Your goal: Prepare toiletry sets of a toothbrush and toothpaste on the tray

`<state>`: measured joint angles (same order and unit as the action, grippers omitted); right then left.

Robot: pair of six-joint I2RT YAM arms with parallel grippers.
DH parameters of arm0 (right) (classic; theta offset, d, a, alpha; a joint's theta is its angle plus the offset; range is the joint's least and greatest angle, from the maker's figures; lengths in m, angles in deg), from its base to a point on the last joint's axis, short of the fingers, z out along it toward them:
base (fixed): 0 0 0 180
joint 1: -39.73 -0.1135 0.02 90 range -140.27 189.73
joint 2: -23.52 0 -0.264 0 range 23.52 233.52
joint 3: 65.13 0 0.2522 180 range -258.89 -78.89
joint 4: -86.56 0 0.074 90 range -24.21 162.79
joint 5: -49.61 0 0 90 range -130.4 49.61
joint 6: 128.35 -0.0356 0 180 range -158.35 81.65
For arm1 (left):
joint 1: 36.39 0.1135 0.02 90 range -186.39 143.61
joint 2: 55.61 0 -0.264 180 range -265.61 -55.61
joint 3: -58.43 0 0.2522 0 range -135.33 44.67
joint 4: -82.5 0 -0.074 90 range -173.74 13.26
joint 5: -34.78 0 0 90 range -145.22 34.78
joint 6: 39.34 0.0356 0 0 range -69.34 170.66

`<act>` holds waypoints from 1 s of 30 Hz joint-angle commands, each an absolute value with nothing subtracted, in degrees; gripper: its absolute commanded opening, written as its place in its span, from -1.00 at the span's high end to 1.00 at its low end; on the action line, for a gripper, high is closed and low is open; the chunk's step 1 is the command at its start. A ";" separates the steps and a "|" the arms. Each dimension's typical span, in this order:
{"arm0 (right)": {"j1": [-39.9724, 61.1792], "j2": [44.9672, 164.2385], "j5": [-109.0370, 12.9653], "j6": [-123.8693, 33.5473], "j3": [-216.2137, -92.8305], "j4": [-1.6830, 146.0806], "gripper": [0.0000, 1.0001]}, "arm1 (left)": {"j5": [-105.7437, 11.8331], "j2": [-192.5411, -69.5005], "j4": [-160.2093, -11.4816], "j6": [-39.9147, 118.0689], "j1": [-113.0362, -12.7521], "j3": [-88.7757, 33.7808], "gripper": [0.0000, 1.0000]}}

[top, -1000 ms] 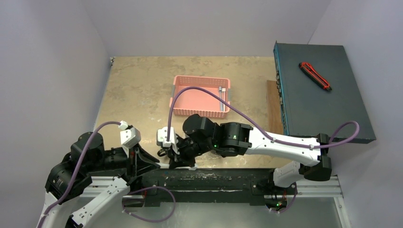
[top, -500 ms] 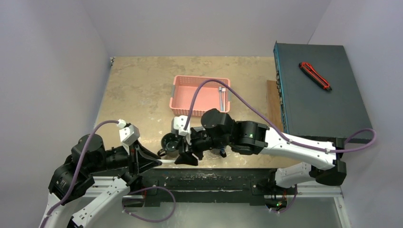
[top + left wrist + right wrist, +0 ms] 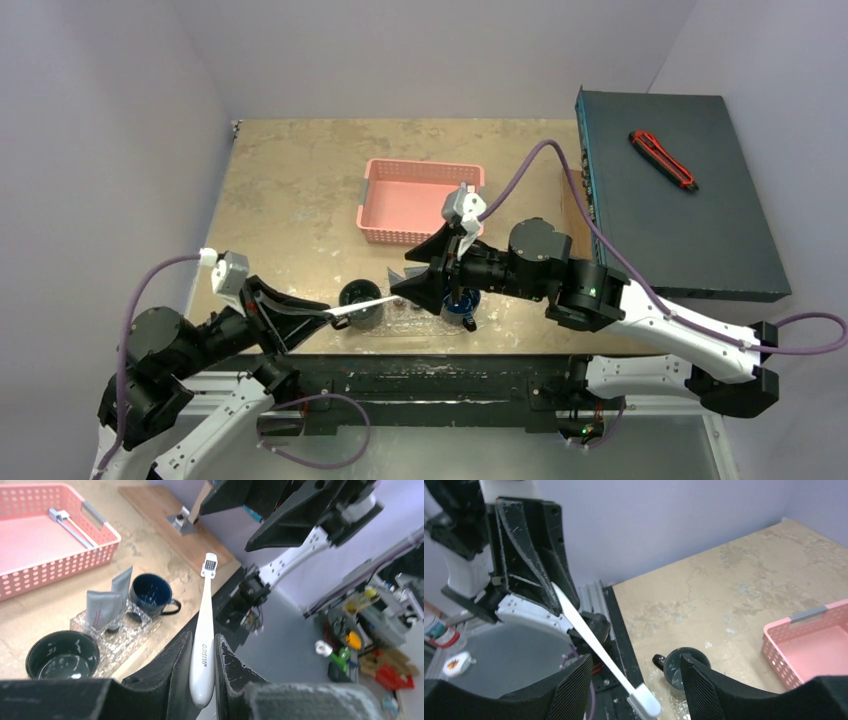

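Two tubes point(image 3: 102, 607), it seems, stand on the tray point(image 3: 131, 632), but no brush is there yet. Beside the tray, the left gripper point(image 3: 318, 313) pinches a toothbrush point(image 3: 205, 610) by its handle. Above, the right gripper point(image 3: 403, 272) hangs spread and empty. Two more brushes lie in the basket point(image 3: 400, 200). I'd judge it roughly half done.

Right pincer point(image 3: 400, 272) now open, away from the toothbrush point(image 3: 365, 305) in left pincer point(image 3: 320, 313).

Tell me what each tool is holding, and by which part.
Left tool grips the white toothbrush by its handle end, bristle head sticking out. Right tool is open, holding nothing.
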<state>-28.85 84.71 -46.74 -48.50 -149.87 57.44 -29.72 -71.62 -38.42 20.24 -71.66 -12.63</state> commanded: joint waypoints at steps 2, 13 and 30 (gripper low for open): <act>-28.39 80.29 -38.13 -56.70 -147.10 66.03 -0.33 | -37.03 -68.54 -49.00 10.95 -71.46 -11.32 1.00; -28.17 73.56 -32.77 -69.20 -138.59 80.31 -0.40 | -44.92 -62.96 -59.56 -1.22 -71.46 -7.09 1.00; -28.12 78.24 -40.10 -76.50 -136.96 95.83 -0.42 | -41.57 -61.43 -67.59 -16.65 -71.44 -2.24 1.00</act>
<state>-28.39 76.78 -37.00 -75.58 -133.58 92.19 -43.86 -60.70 -63.43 -12.26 -71.66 -2.29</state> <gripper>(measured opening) 0.707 0.184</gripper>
